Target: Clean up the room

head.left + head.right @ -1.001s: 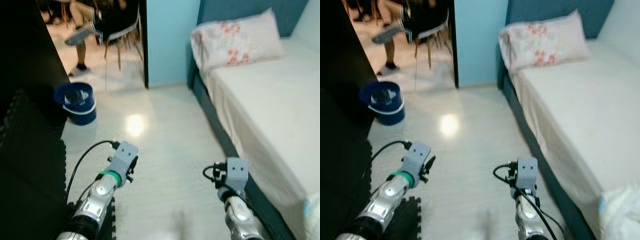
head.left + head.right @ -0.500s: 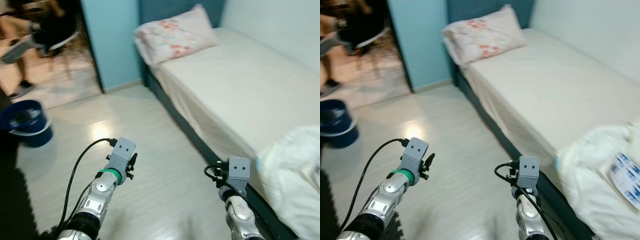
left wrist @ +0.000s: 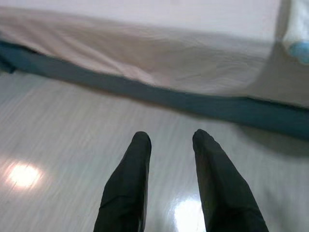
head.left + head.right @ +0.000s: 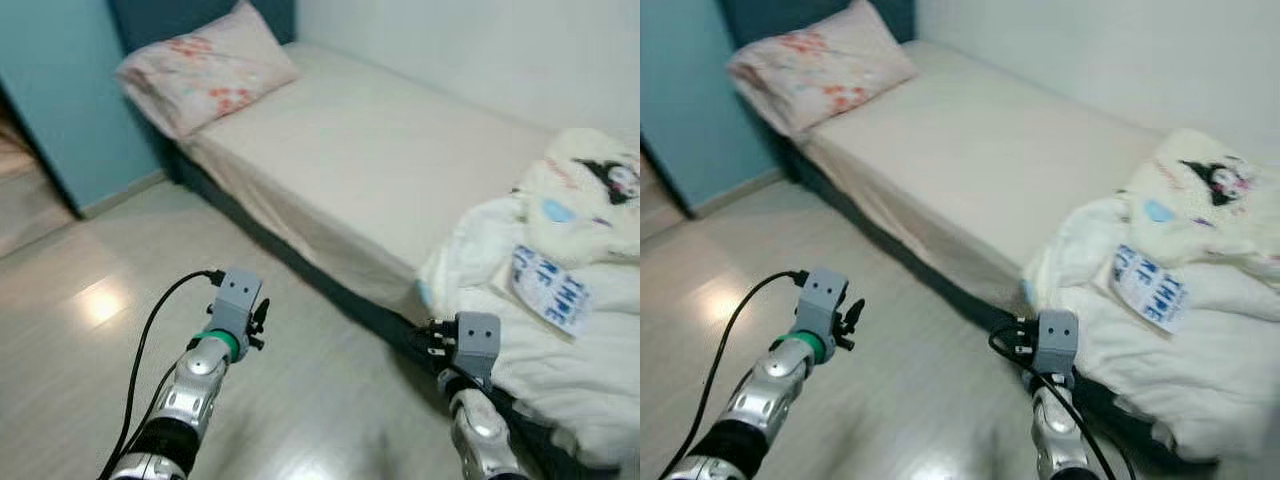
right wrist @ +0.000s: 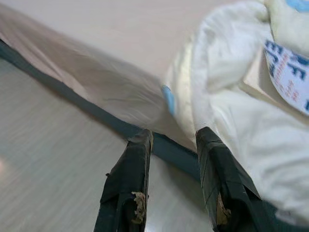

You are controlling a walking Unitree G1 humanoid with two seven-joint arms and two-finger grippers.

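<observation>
A bed (image 4: pixel 400 170) with a pale sheet and a dark blue base is seen ahead and to the robot's right, and a floral pillow (image 4: pixel 205 75) lies at its far end against the blue wall (image 4: pixel 50 110). On the near part of the mattress a crumpled white blanket (image 4: pixel 1200 330) is heaped, spilling over the edge toward the floor (image 4: pixel 90 320). A cartoon face is printed on its upper fold, and a small flat packet with blue lettering (image 4: pixel 548 290) rests on top of it. This bundle is judged to be the thing most likely to be tidied, since nothing else loose is seen on the bed.

Both arms are held low and forward over the pale, glossy floor, a carrying posture suited to walking rather than reaching. The left gripper (image 3: pixel 169 140) is pointed at the bed's side and its fingers are spread with bare floor between them; nothing is held. The right gripper (image 5: pixel 171 137) is likewise spread and empty, and it is aimed at the bed's edge just where the blanket hangs down, near a small blue tab on the fabric. Neither gripper is touching the bed or the blanket.

The blanket looks soft, thick and loosely folded, so it is expected to sag and trail when lifted. The packet on it is likely to slide off unless removed first.
</observation>
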